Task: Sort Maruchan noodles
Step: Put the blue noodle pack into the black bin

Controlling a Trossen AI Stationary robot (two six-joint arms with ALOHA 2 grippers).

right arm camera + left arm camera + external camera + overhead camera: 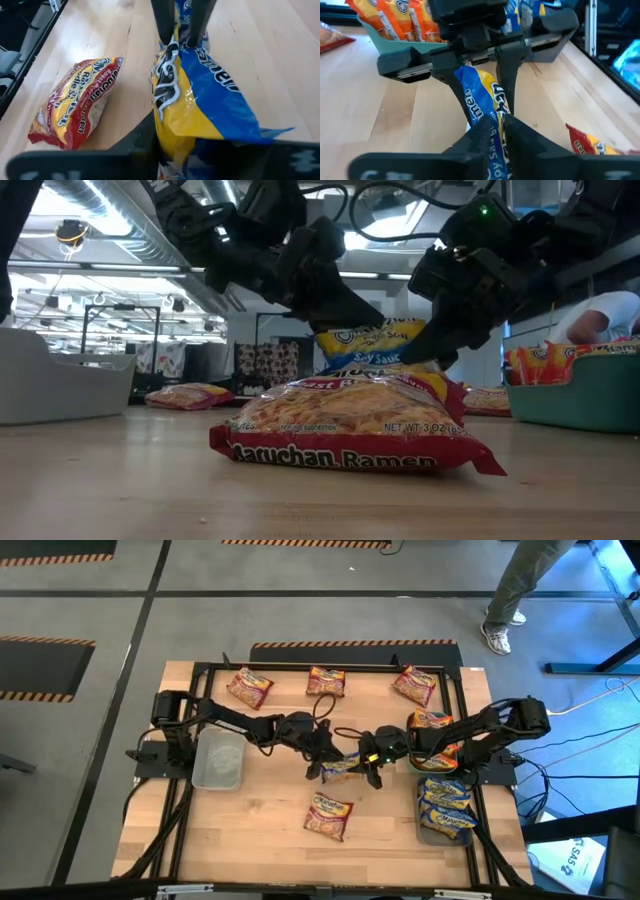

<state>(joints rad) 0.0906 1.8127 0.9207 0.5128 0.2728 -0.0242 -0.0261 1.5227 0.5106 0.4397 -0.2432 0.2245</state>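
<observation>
Mid-handover above the wooden counter (270, 830): the left hand (501, 131) and the right hand (377, 762) both pinch one crinkly blue-and-yellow plastic ramen packet (485, 102) — held up between them. Next, I judge, one hand must let go. The receiving tray is hard to identify.

The red packet (355, 425) lying in front reads "Maruchan Ramen" along its edge and "NET WT 3 OZ". The blue packet (372, 340) behind it reads "Soy Sauce".
</observation>
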